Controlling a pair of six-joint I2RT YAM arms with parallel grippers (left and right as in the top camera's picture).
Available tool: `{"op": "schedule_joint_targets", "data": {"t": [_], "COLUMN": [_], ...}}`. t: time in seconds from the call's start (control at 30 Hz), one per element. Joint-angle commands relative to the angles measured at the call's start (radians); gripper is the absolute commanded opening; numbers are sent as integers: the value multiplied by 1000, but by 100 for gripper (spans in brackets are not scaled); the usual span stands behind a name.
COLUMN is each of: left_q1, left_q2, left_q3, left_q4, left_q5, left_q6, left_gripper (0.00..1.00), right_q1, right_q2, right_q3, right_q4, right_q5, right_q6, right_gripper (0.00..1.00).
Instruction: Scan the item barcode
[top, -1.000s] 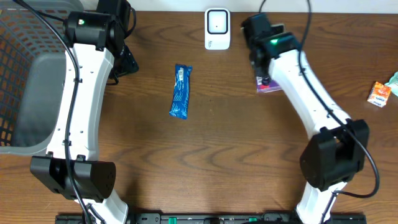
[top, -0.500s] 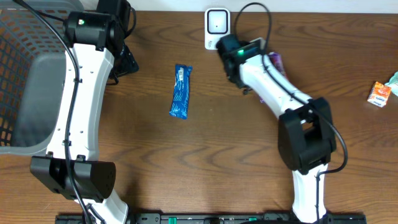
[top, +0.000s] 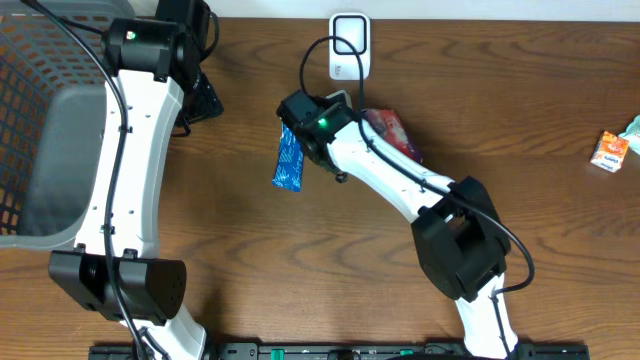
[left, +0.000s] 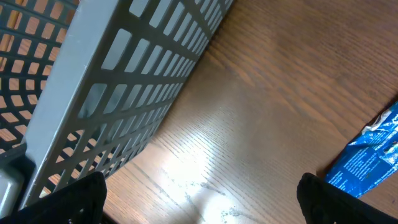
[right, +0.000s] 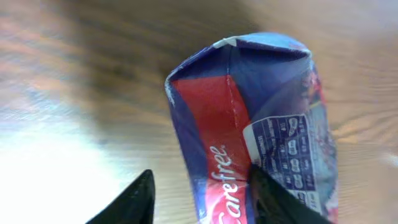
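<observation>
The Carefree packet (right: 208, 118) (red and blue, with a white printed panel showing) is held above the tabletop (top: 300, 260) a little below and to the right of the white scanner (top: 350, 45), close against the right arm. The right tool (right: 200, 177) has the packet clamped between its fingers. A blue packet (top: 290, 155) lies just left of that arm's wrist. The left tool (left: 202, 196) is spread wide above bare wood beside the grey basket (left: 124, 93), gripping nothing.
</observation>
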Motion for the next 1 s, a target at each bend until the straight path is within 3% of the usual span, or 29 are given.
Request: {"op": "schedule_joint_targets", "data": {"t": [0.0,0.1,0.17,0.23,0.3,0.6,0.97], "left_q1": [3,3,3,3,3,3,3], "left_q2": [2,2,2,2,2,2,2], "left_q3": [-7,-7,-8,-7,-7,-7,-8], "left_q4": [-3,-3,-3,-3,-3,-3,-3], "left_q5": [-3,-3,-3,-3,-3,-3,-3], "left_q6": [6,6,6,6,6,6,6], "left_gripper": [98,98,98,98,98,98,98], "right_q1": [-13,-66,-111,-163,-216,-429,-476], "right_q2": [-36,-100,-146,-189,-230,-267,-267], "right_q3": [9,29,48,63,66,62,62], "right_q4": [-4,0,2,12,30,23,16], "right_q5": [-123,-219,-303,-394,-478,-505,-509], "right_q6": [47,46,41,14,-32,-51,-67], "right_gripper": [48,54,68,88,98,99,99]}}
